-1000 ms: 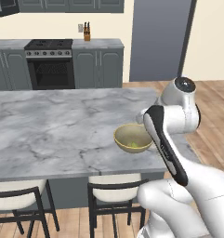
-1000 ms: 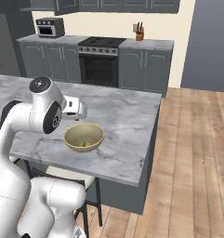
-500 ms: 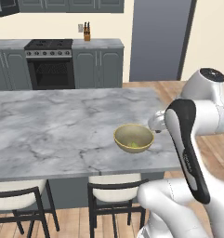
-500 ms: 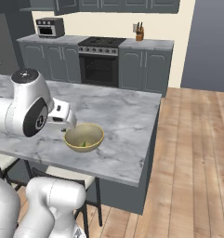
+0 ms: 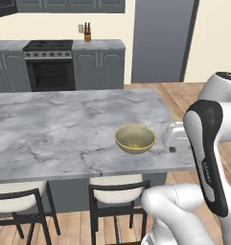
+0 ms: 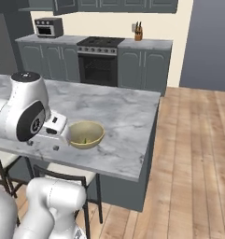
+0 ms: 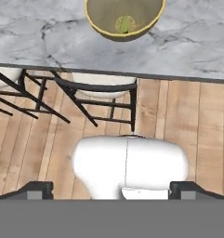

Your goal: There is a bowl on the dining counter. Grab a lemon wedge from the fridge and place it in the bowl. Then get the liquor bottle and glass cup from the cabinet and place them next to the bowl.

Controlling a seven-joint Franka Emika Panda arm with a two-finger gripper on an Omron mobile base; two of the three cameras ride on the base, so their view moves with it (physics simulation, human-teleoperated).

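One bowl (image 5: 134,139) with one lemon wedge (image 7: 125,23); claw (image 7: 111,189) wide open, empty.

We record the dining counter (image 5: 64,129) as a grey marbled stone top, smooth with a soft sheen, darker veins running through it. On it sits the bowl (image 5: 134,139), dull yellow-olive, matt, looking like glazed ceramic, with a small green-yellow lemon wedge (image 7: 125,23) of rougher pulpy texture inside. Below the counter's near edge we list chairs (image 5: 118,191) with thin dark metal-looking frames and pale cushioned seats. Around the counter the floor (image 6: 193,158) is warm wood planking with a satin finish. Beyond the counter, the stove (image 5: 49,64) looks like dark metal with a black glass door, flanked by matt grey panelled base cabinets (image 5: 100,69).
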